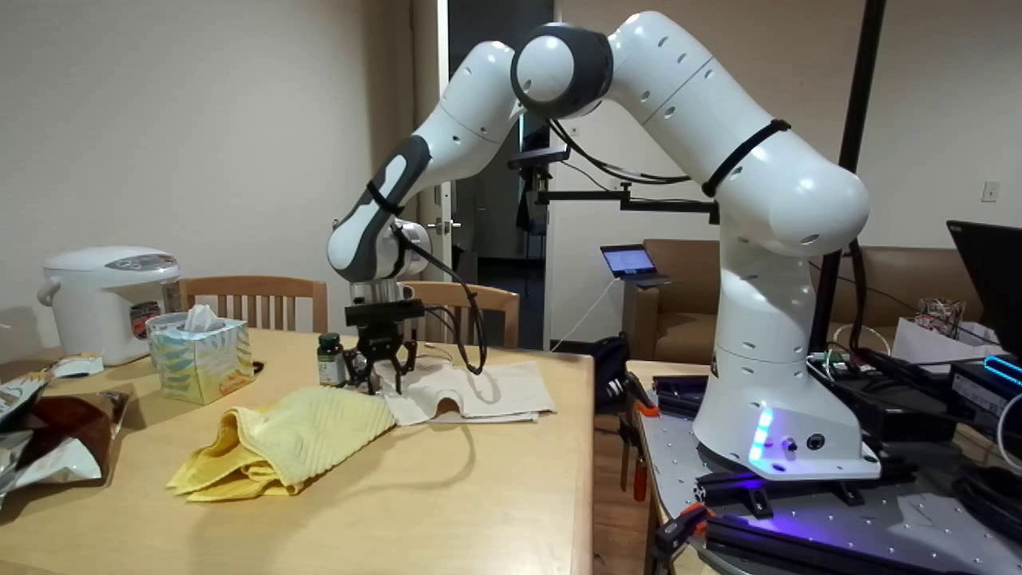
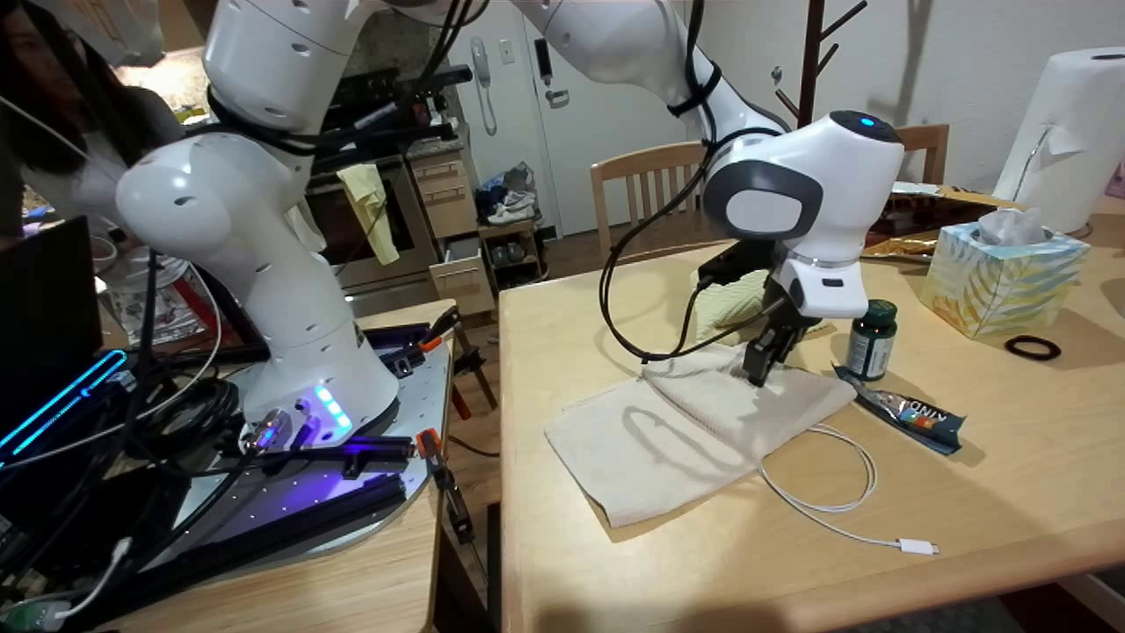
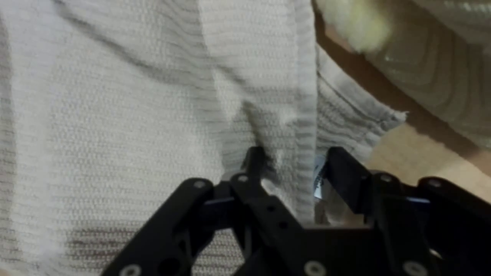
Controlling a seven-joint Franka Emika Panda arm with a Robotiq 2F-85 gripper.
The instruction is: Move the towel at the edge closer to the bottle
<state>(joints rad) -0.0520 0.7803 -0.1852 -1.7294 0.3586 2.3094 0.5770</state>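
A beige towel (image 1: 499,391) lies folded near the table's edge on the robot's side; it also shows in an exterior view (image 2: 642,453) and fills much of the wrist view (image 3: 115,145). A green bottle (image 1: 330,363) with a white label stands upright just past the towel's far end; it also shows in an exterior view (image 2: 872,343). My gripper (image 1: 385,390) points down at the towel's bottle-side end. In the wrist view the gripper (image 3: 295,163) has its fingers apart, with the towel's hem between them. One finger presses on or touches the cloth; exact contact is unclear.
A yellow towel (image 1: 311,431) lies beside the beige one. A wrapped bar (image 2: 914,413) lies by the bottle, and a white cable (image 2: 866,492) curls beside the towel. A tissue box (image 1: 204,363), black ring (image 2: 1033,347), snack bags (image 1: 68,439) and white water boiler (image 1: 112,303) are farther off.
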